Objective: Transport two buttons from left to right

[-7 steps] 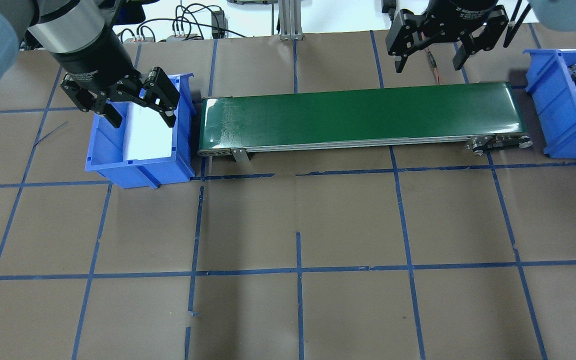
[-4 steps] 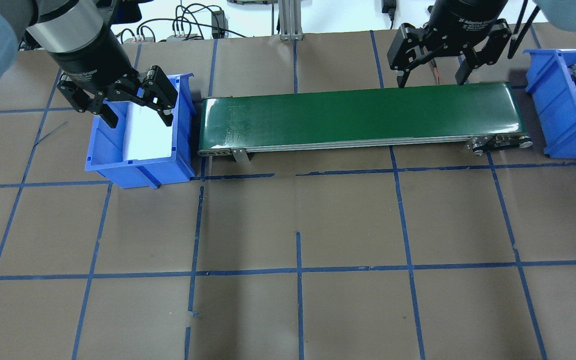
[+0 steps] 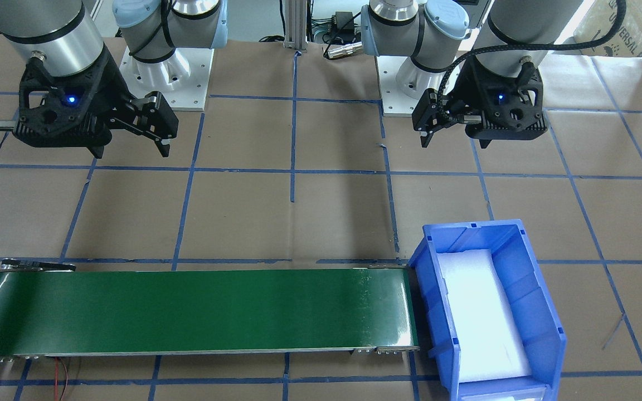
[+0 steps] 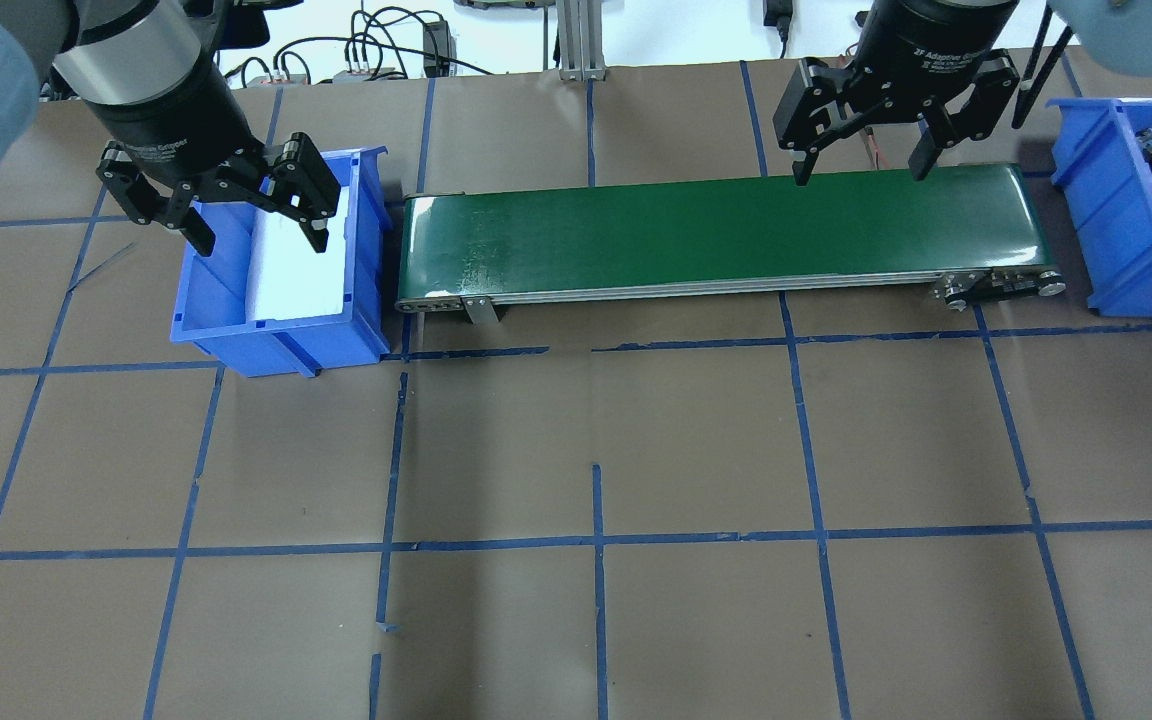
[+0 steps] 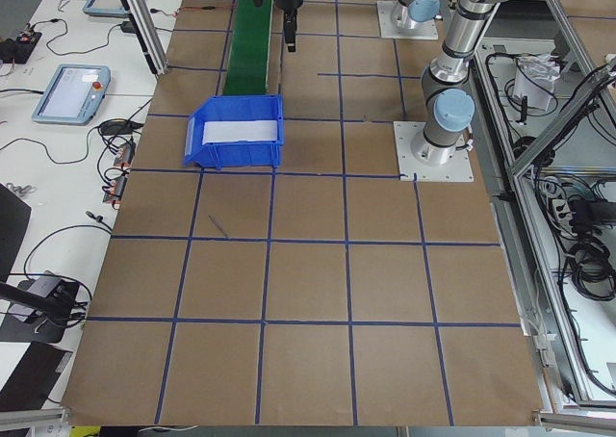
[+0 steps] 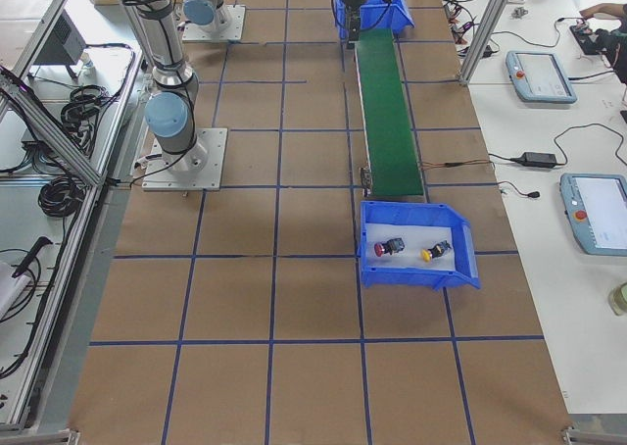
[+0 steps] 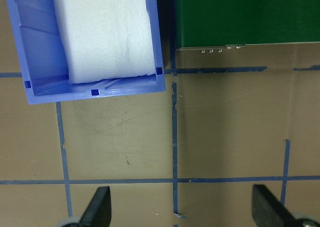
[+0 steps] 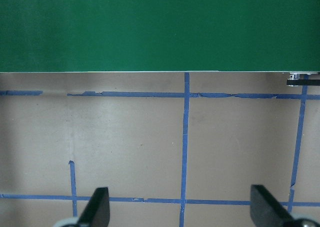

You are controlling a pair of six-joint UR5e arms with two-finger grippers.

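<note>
Overhead and front cameras face each other across the belt. Far side cameras look along the table. Wrist cameras, seemingly pointing down, both see the belt.

**Papered table carries conveyor and two bins**
A green conveyor lies along the side of the brown table away from the robot, across squares marked in blue tape. The blue left bin sits just off one end and the blue right bin just beyond the other. White base plates rest on the robot's side.
</note>
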